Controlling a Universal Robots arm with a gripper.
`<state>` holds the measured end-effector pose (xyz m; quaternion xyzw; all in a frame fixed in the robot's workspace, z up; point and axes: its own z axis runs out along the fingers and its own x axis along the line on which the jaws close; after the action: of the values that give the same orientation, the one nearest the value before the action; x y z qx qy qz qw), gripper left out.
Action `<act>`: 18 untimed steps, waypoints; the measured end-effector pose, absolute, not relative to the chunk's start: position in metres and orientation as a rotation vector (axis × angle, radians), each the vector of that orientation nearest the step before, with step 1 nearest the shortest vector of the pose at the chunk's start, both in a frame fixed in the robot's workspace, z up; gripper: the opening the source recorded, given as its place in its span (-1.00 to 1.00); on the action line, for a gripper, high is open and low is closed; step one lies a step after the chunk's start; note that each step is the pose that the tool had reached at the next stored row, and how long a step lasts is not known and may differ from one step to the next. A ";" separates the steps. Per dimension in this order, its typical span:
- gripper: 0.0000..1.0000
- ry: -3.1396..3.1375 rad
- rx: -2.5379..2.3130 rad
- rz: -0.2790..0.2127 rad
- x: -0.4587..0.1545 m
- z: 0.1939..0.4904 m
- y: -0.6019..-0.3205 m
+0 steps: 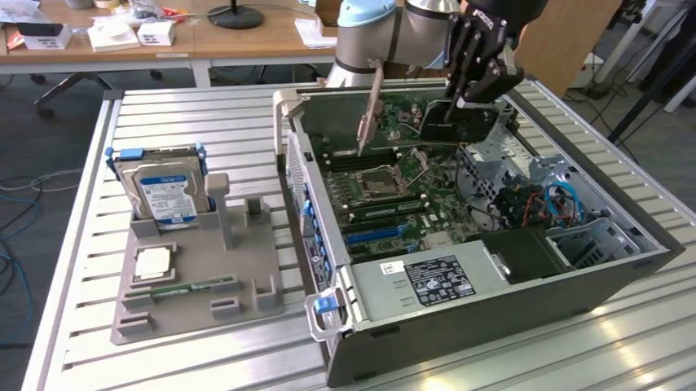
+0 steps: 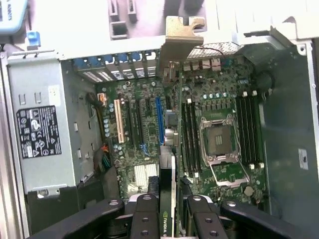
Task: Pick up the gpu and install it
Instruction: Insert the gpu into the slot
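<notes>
Currently, the open computer case [image 1: 609, 277] lies on its side on the slatted table [image 1: 196, 114], so the motherboard [image 1: 381, 195] faces up for access from above. In the exterior view, a gray parts tray [image 1: 196, 285] at 9 o'clock carries a hard drive [image 1: 169, 191]. At 1 o'clock, the gpu [image 1: 451, 124] hangs edge-down over the board, apparently clear of the slots [image 2: 158, 119]. The gripper [image 1: 475, 99] is mostly closed, its 2 fingers [image 2: 144, 221] clamping the card's upper edge. Blue cables [image 1: 555, 199] crowd 3 o'clock.
</notes>
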<state>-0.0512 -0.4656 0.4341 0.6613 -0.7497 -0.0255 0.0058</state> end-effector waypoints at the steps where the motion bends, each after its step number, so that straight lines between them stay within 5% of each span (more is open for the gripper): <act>1: -0.47 -2.326 2.092 -0.080 -0.051 0.434 -0.466; 18: -0.47 -2.270 2.151 -0.079 -0.051 0.432 -0.466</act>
<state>-0.0512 -0.4656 0.4320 0.6877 -0.7256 -0.0253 0.0068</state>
